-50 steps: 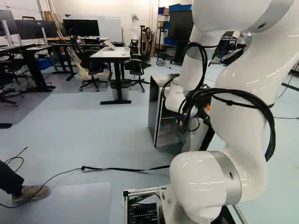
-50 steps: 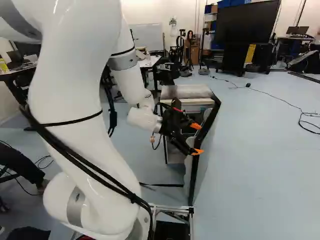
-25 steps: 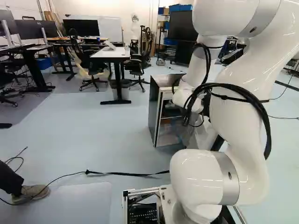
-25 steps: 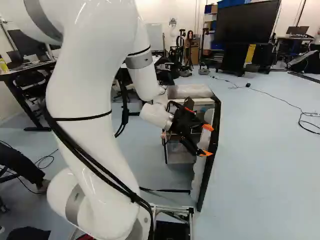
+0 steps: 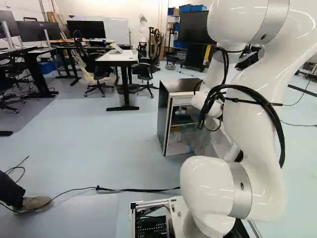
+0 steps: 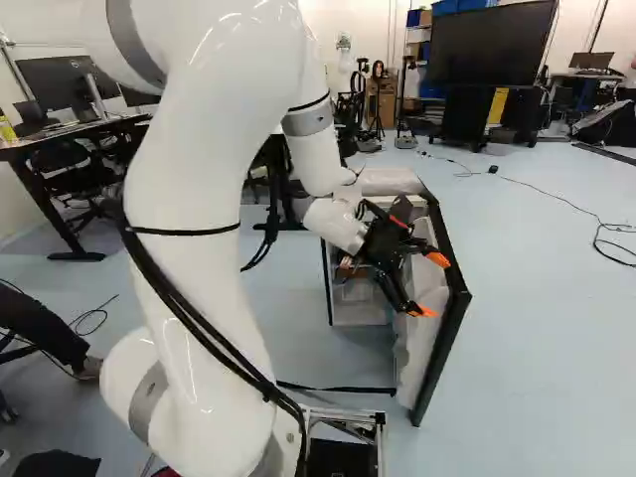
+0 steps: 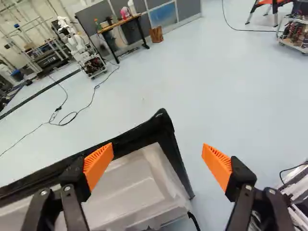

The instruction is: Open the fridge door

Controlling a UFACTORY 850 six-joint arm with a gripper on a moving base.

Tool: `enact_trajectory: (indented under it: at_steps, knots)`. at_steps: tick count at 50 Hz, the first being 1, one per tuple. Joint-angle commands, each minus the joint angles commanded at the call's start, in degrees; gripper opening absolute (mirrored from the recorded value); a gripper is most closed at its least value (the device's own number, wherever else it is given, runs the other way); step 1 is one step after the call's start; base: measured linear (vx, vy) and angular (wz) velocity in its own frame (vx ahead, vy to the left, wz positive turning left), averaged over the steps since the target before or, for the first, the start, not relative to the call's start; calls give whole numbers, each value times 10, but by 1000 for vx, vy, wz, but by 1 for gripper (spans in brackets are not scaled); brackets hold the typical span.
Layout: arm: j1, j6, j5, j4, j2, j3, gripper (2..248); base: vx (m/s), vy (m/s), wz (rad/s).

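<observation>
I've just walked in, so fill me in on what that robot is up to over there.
A white robot arm on a base is working on opening a small fridge. The door already stands well open, with the shelf inside in view. The gripper is at the inner side of the door, near a corner, with its fingers spread and not gripping it. I can't tell whether either finger is touching the door.

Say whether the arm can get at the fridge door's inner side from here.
Probably yes: the open tool is beside the white inner side of the fridge door, and the wrist view shows nothing between them.
</observation>
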Motion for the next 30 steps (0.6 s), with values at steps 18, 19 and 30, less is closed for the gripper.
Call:
enact_trajectory:
  at_steps: [18,19,30]
  knots:
    - [-44,0,0,17,-32,-52,247,0,0,0]
    - [-47,0,0,17,-34,-54,247,0,0,0]
    - [-72,0,0,17,-53,-87,247,0,0,0]
